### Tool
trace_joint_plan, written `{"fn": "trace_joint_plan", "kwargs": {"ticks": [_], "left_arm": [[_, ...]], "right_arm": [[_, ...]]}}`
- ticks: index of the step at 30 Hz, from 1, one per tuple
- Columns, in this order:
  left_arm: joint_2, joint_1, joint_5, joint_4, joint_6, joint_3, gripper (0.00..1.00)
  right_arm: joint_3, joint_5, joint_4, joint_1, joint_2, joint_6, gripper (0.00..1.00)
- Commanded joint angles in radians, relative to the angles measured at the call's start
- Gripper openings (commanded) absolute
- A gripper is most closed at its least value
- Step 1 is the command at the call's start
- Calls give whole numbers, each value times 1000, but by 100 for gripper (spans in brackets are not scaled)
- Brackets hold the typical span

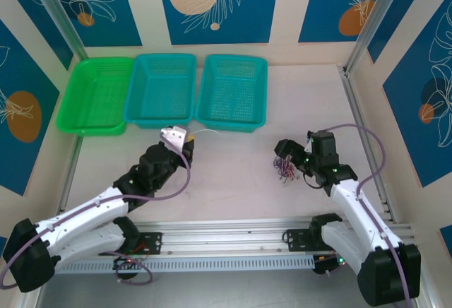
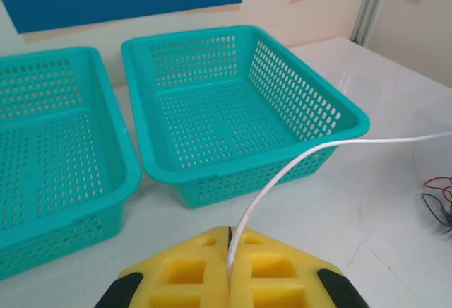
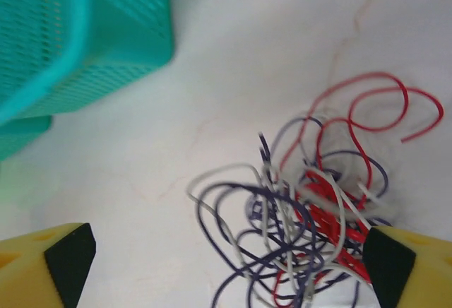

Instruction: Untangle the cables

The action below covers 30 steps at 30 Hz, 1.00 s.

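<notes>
Heaped in a loose tangle of cables (image 3: 311, 230), red, dark purple and cream, on the white table (image 1: 233, 181), right of centre. Flanked by the fingers of the right gripper (image 3: 229, 255), spread wide, clasping nothing, the knot close against one finger. Well apart from that, one white wire (image 2: 282, 174), pinched between the closed yellow pads of the left gripper (image 2: 229, 269), arcing rightward past the front of a teal basket (image 2: 233, 103). Beside it a second teal basket (image 2: 49, 145); at far left a green basket (image 1: 95, 95).

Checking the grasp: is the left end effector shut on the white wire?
Shut. On the left end effector, the yellow fingers meet, with the white wire pinched between them.
</notes>
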Motion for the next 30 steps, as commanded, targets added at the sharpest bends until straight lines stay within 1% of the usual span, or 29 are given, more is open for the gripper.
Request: {"fn": "trace_joint_plan", "kwargs": {"ticks": [1,3,5,7,8,12,15,17,19,23,24,26,30], "left_arm": [[1,48,-57,-128,-99,62,0],[24,89,-69,-256,-206,95,0],[41,118,-39,-348,-301,110,0],[60,126,4,-394,-356,104,0],[73,126,7,-421,-384,98,0],[114,139,-35,-475,-458,67,0],[119,167,-18,-475,-466,80,0],[103,175,-3,-471,-439,122,0],[81,175,-6,-474,-383,189,0],[72,206,-86,-555,-204,427,0],[86,229,-102,-582,-161,501,0],[121,288,-94,-620,-104,636,0],[241,416,-2,-704,-42,912,0]], "right_arm": [[68,-44,-20,8,-101,20,100],[91,-83,-21,17,-138,9,100],[116,-130,-37,34,-144,2,100],[138,-163,-66,58,-136,-3,100],[146,-169,-78,78,-130,-8,100],[159,-132,-88,173,-106,-26,100],[172,-89,-89,222,-79,-39,100],[184,-77,-88,234,-59,-39,100],[192,-75,-85,236,-45,-38,100],[206,-66,-73,236,-29,-28,100],[209,-66,-68,235,-25,-21,100],[224,-65,-76,237,-15,-5,100],[292,-65,-131,236,14,13,100]]}}
